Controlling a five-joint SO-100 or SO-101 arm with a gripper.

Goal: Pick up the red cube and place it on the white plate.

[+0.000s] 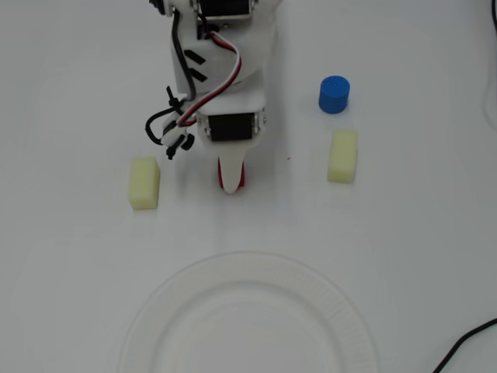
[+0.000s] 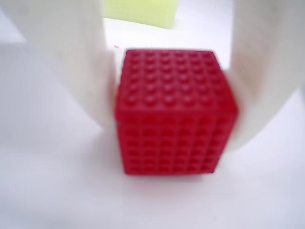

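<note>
Between the two white fingers (image 2: 71,71) in the wrist view you have the red cube (image 2: 176,112), studded on every face, filling the middle of the picture. Both fingers press its sides, so the gripper (image 2: 174,129) is clamped on the cube, which looks to sit on the white table (image 2: 47,191). At 12 o'clock behind it you catch the edge of a pale yellow block (image 2: 140,12), cut off by the top edge.

From overhead you see what the wrist camera cannot: the white plate (image 1: 248,268) at 6 o'clock, its lower half cut off by the picture's edge, well apart from the gripper (image 1: 231,180). Only a sliver of the red cube (image 1: 242,177) peeks out beside the fingertip; the arm (image 1: 225,62) covers the rest. A yellow block (image 1: 144,183) lies at 9 o'clock from the gripper, another yellow block (image 1: 343,156) at 3 o'clock, with a blue ribbed cylinder (image 1: 334,94) just beyond it. A black cable (image 1: 466,346) enters at the lower right corner.

You cannot tell from either view whether the cube has left the table.
</note>
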